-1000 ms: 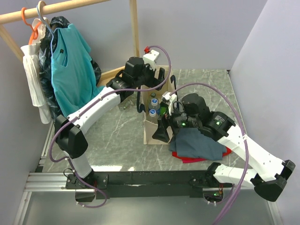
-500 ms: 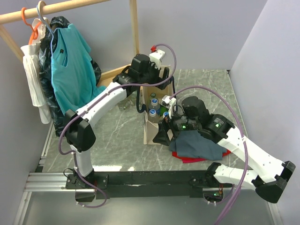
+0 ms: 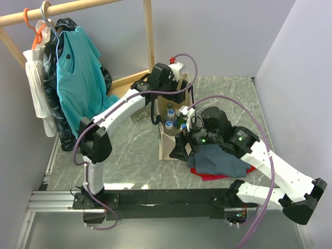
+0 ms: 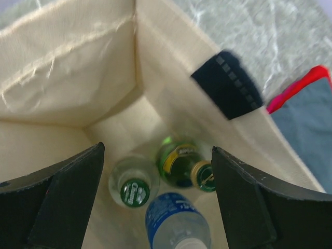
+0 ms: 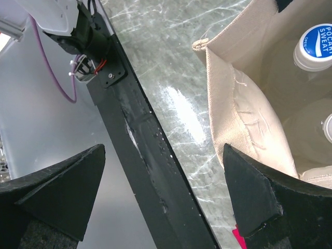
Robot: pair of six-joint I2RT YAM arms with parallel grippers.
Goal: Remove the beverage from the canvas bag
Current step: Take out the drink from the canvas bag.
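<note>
Upright mid-table, mouth open: canvas bag (image 3: pixel 167 148). On its floor, standing close together: clear bottle with green cap (image 4: pixel 134 191), green bottle (image 4: pixel 179 163) at its 3 o'clock, blue-topped bottle (image 4: pixel 174 218) at its 5 o'clock, blurred. Over the bag's 12 o'clock end, above the bottles: left gripper (image 4: pixel 157 155), fingers spread wide, nothing held. Just beside the bag's 5 o'clock corner, outside it: right gripper (image 5: pixel 163 155), likewise released, empty. At 4 o'clock of the bag: grey-blue cloth (image 3: pixel 218 161), lying on the table.
</note>
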